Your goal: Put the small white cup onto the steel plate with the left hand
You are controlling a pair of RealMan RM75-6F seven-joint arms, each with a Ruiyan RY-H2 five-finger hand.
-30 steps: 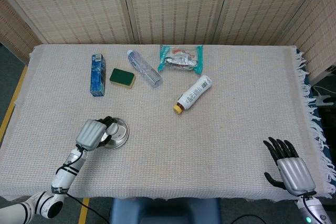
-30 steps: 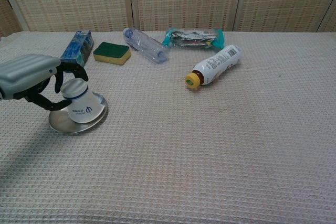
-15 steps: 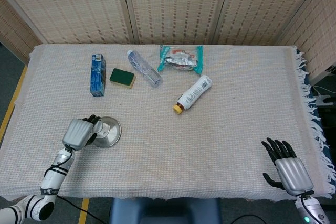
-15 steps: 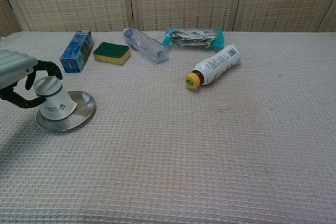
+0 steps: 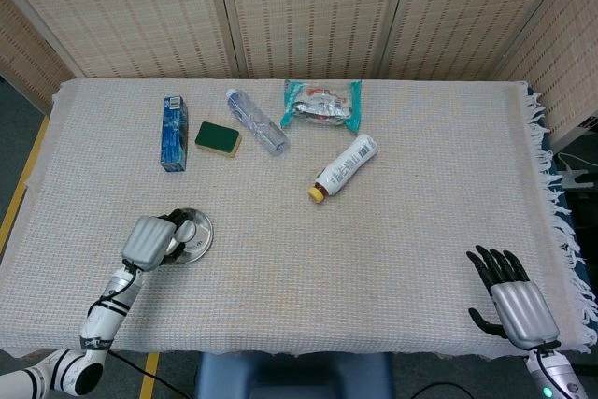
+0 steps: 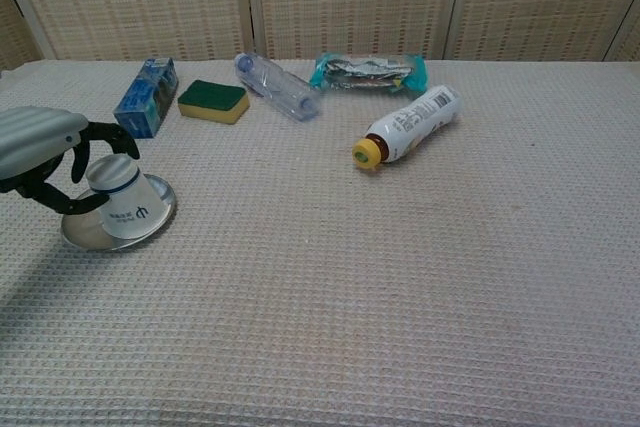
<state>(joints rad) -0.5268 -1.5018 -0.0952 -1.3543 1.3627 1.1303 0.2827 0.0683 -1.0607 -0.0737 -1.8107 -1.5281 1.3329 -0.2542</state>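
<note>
The small white cup (image 6: 125,201) is sitting upside down on the steel plate (image 6: 80,232), wide rim down, narrow base up, and it looks like it's resting there on its own weight. So the main bit of the task looks basically done. The plate is down at about 8 o'clock on the table (image 5: 392,259) in the head view, near the front-left edge.

The left hand (image 6: 45,152) is wrapped around the cup's upper part, dark fingers (image 6: 110,137) curling round the back and side of it, so I'd call that gripping the cup (or at least cupping it closely; I can't tell for sure how tight the contact is). What's left, as far as I can judge: let go and pull the hand away without knocking the cup over or dragging the plate.

The right hand (image 5: 516,301) is way off at 4 o'clock near the front-right corner, raised above the cloth with fingers spread, holding nothing.

Other stuff sits up around 11 to 12 o'clock, well apart from the plate: a blue box (image 6: 146,97), a green sponge (image 6: 212,100), a clear bottle (image 6: 277,87), a teal packet (image 6: 368,71), and a white bottle with a yellow cap (image 6: 410,124) nearer the middle.
</note>
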